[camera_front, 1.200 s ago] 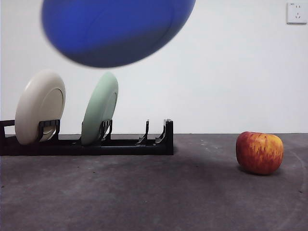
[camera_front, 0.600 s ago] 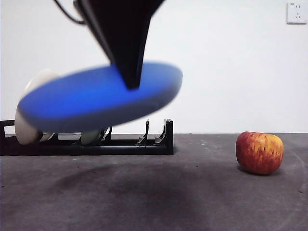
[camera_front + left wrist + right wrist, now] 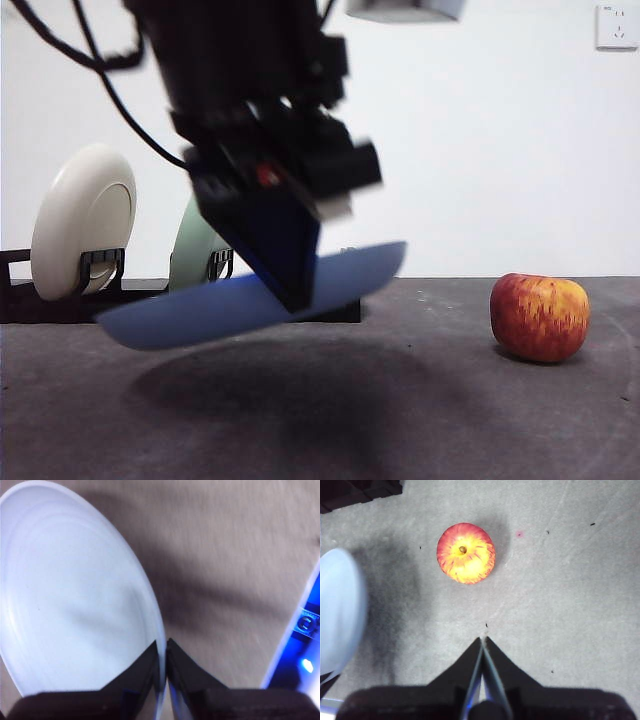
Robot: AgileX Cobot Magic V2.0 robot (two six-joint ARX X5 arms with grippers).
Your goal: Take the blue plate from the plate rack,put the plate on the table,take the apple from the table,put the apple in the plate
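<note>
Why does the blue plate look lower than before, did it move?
Yes. The blue plate dropped from above the rack to just above the table.

Round pale blue plate (image 3: 65, 595): smooth, matt. Round red-yellow apple (image 3: 465, 553): smooth, slightly glossy skin. Dark grey table (image 3: 420, 400): rough, mottled, matt.

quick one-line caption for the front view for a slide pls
Left tool shut on the blue plate, tilted just above the table, apple waiting beside it.
</note>
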